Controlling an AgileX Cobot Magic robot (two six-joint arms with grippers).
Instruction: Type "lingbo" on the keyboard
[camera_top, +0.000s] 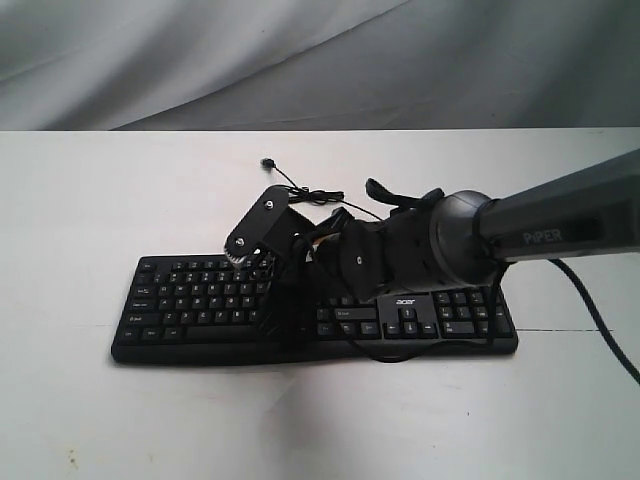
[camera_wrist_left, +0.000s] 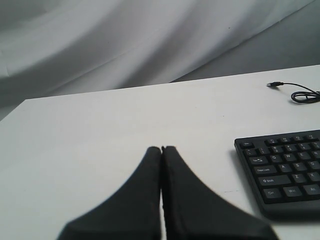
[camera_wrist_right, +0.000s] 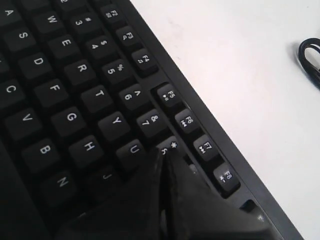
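The black keyboard lies across the middle of the white table, number pad and acer logo at its right end. My right gripper is shut with nothing held. Its joined tips point down onto the keys just past U, beside the 8 key, and hide the key beneath them. In the exterior view the right gripper reaches across the keyboard's middle and its arm hides that part. My left gripper is shut and empty over bare table, off the keyboard's left end. It does not show in the exterior view.
The keyboard's thin black cable coils on the table behind it, its plug lying loose. A grey cloth backdrop hangs behind the table's far edge. The white table extends in front of the keyboard.
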